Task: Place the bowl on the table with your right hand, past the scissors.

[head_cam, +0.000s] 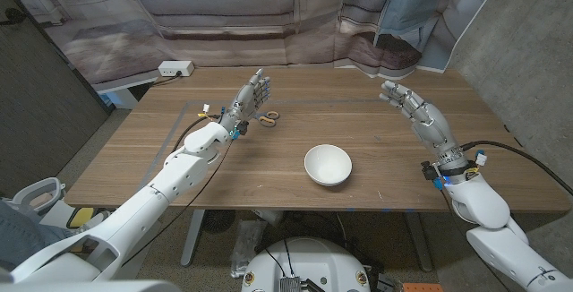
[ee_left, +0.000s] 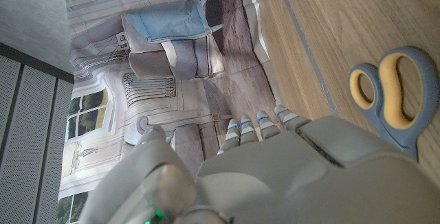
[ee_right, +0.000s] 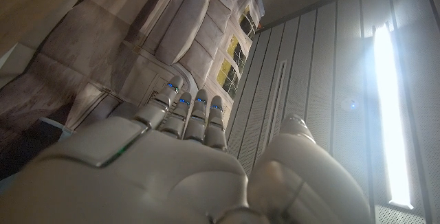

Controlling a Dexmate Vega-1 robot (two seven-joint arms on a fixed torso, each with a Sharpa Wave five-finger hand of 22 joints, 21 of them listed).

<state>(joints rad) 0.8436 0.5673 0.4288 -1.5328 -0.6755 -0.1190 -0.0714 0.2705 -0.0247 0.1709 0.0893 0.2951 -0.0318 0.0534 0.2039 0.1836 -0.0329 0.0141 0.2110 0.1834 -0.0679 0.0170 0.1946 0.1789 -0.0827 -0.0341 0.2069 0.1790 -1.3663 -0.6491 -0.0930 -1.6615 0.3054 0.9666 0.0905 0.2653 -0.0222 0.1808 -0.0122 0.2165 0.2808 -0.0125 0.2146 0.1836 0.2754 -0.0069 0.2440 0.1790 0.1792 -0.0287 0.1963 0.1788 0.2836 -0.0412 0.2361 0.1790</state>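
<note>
No brand, label or writing can be read on anything here. The bowl [head_cam: 328, 165] is plain white, round and smooth, standing upright with its mouth facing up and nothing visible inside; being round, it has no long axis to speak of. It sits on the wooden bench [head_cam: 385, 131] a little toward the near edge, roughly midway between the left and right edges, with no hand touching it.

The scissors [head_cam: 266, 118] lie flat on the bench farther from the near edge than the bowl and toward the left side, well apart from the bowl. In the left wrist view the scissors [ee_left: 388, 97] show grey handles lined with yellow around the finger loops.

The left hand [head_cam: 249, 96] is raised just beside the scissors, fingers extended and apart, holding nothing. The right hand [head_cam: 414, 108] hangs in the air over the right part of the bench, well apart from the bowl, its fingers spread and holding nothing.

A white power strip [head_cam: 175, 68] rests at the far left corner.
</note>
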